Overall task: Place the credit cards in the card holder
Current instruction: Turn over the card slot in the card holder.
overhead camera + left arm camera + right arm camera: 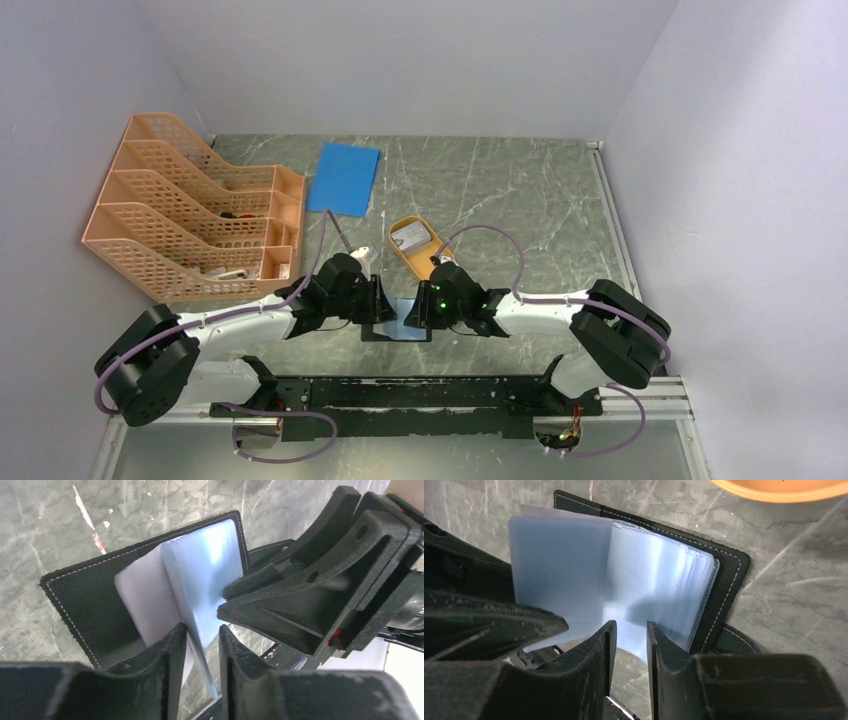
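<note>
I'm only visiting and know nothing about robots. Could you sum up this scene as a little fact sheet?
Surface: green marbled table
Card holder: lying open on the table, clear pockets fanned up
Left pincer: jaws apart, one pocket leaf standing between them
Right pincer: jaws apart, at the near edge of the pockets
Orange dish: behind the holder, with a pale card inside
Also there: blue sheet, orange file rack

**Other Things on the Surface**

A big orange rack (190, 215) with little holes in its sides stands at the far left of the grey-green surface (520, 190). Small things lie in its front boxes, too tiny to tell. A flat blue sheet (344, 178) lies just beside the rack. An orange dish (398, 250) sits near the middle. White walls (400, 60) stand all around.
</note>
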